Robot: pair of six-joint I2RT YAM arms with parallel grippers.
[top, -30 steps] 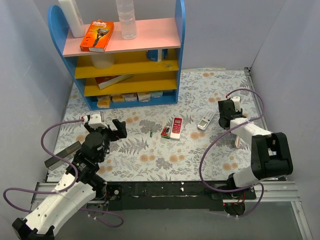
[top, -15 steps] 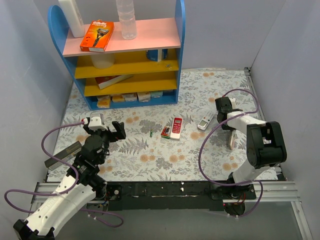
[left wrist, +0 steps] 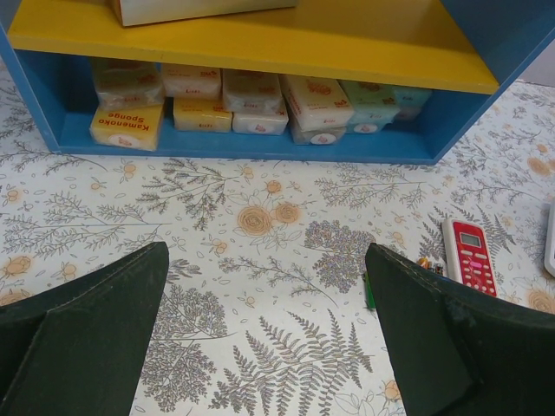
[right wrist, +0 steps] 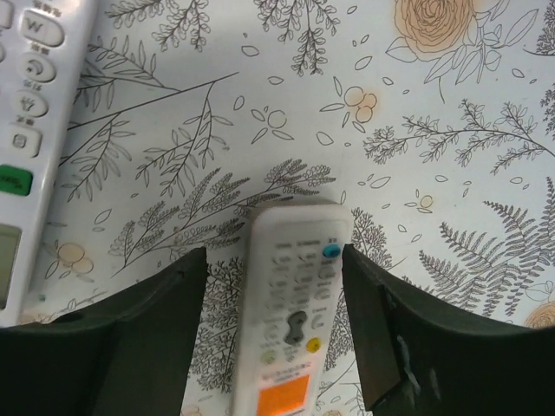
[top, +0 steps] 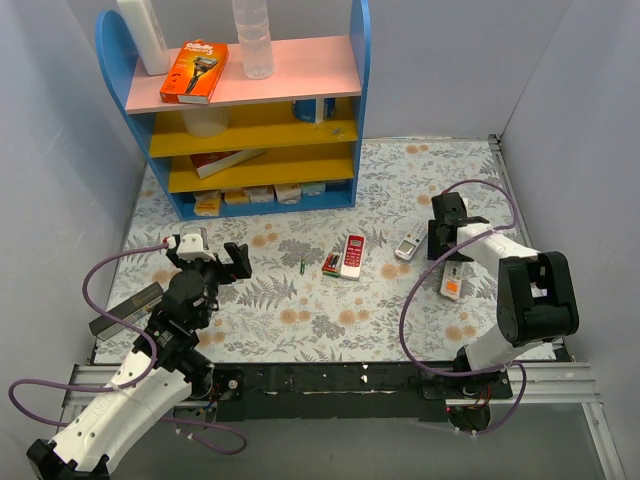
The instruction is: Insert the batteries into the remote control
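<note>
The white remote control (top: pixel 452 281) lies face up at the right, showing small buttons and an orange patch. My right gripper (top: pixel 446 252) is open, and its fingers straddle the remote's far end; in the right wrist view the gripper (right wrist: pixel 273 260) has the remote (right wrist: pixel 290 329) between its jaws, the right finger close to its edge. Red and dark batteries (top: pixel 330 263) lie against the red-and-white remote (top: pixel 353 256), and a green battery (top: pixel 302 266) lies alone to their left. My left gripper (top: pixel 212 260) is open and empty, and its wrist view (left wrist: pixel 269 329) shows the green battery (left wrist: pixel 368 290) by the right finger.
A narrower white remote (top: pixel 408 243) lies just left of my right gripper and shows in the right wrist view (right wrist: pixel 26 130). The blue shelf unit (top: pixel 250 110) stands at the back left, with sponge packs (left wrist: pixel 126 126) on its bottom level. A grey bar (top: pixel 125 310) lies at the left edge.
The white remote stood on edge by my right gripper; now it lies flat, face up, slightly further left. The right wrist turned over its end. The left arm stayed still.
</note>
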